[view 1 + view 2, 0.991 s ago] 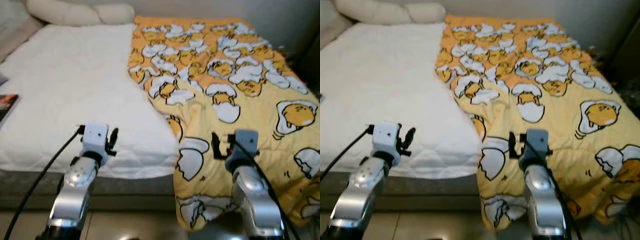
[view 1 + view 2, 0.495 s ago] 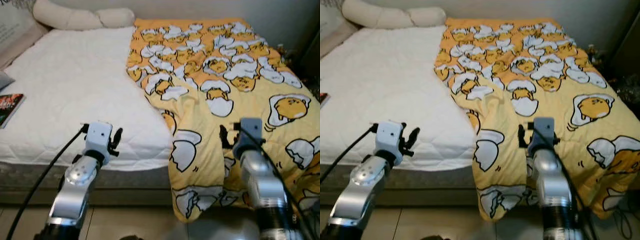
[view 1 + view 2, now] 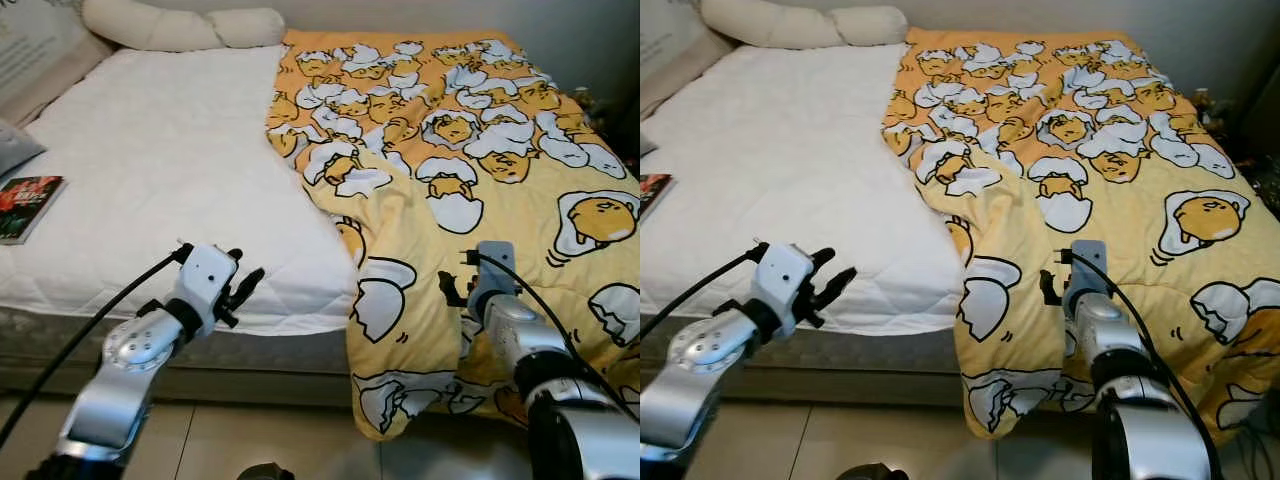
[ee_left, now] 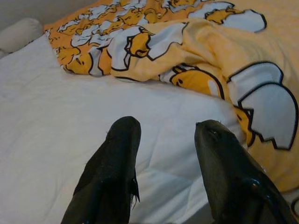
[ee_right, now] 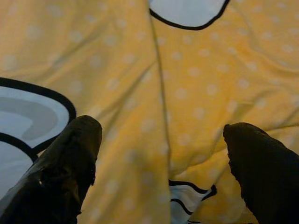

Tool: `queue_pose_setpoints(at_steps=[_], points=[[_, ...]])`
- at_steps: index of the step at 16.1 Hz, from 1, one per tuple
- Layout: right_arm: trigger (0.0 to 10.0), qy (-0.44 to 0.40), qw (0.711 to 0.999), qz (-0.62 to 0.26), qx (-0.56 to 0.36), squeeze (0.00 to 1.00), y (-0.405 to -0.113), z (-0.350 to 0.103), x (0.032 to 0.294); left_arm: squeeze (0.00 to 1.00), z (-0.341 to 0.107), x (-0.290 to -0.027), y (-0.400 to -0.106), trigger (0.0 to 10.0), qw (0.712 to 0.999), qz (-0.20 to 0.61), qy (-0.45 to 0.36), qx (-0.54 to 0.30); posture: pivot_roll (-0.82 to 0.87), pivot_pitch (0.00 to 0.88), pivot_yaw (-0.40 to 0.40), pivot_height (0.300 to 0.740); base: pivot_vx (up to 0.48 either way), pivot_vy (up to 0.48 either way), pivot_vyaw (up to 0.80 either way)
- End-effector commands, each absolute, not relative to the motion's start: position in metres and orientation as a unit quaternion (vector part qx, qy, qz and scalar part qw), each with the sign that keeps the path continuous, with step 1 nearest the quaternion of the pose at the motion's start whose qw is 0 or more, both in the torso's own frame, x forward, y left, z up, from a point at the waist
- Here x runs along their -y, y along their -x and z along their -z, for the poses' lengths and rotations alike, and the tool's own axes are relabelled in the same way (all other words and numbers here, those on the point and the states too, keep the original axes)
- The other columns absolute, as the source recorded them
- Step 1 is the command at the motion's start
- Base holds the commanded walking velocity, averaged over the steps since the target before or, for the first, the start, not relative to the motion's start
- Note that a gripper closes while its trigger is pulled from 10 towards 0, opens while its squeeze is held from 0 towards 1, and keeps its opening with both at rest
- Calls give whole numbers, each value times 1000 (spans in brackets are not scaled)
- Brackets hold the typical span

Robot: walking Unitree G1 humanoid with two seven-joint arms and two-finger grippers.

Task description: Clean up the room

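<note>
The left gripper (image 3: 243, 285) now turns toward the yellow blanket (image 3: 480, 180), its fingers (image 4: 119, 154) spread over the white mattress (image 3: 160, 170) edge, where earlier it faced straight ahead. The right gripper (image 5: 163, 154) sits lower and nearer the blanket's hanging fold, apparently just off the cloth. The book (image 3: 25, 207) comes further into sight as the camera shifts.

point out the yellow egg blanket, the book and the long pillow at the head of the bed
yellow egg blanket (image 3: 470, 160), left eye view, on its printed middle.
book (image 3: 26, 194), left eye view, on its dark cover.
long pillow (image 3: 150, 25), left eye view, on its pale middle.
</note>
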State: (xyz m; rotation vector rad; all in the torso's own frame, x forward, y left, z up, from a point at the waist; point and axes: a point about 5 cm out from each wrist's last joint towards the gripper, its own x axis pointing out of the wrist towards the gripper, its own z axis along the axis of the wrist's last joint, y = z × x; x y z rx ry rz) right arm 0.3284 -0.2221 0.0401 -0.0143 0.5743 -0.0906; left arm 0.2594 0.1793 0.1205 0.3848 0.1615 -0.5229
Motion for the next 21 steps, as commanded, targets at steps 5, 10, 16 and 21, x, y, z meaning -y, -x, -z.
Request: queue_pose_setpoints(at_steps=[5,10,16,21], points=[[10000,-14,954,55,-294,0,-326,-33,222,0,-133,-181,-247,10000,928,292,-213,-86,163,31,48,740,0,0,0],[10000,-15,956,99,-275,0,-323,-33,234,0,-146,-182,-231,10000,929,288,-220,-77,199,130,60,740,0,0,0],[10000,-46,958,102,-264,0,-323,-35,239,0,-161,-182,-212,10000,937,258,-225,-67,230,200,42,740,0,0,0],[3961,-96,951,99,-278,0,-319,-28,234,0,-162,-180,-193,10000,934,266,-224,-85,261,223,33,740,0,0,0]])
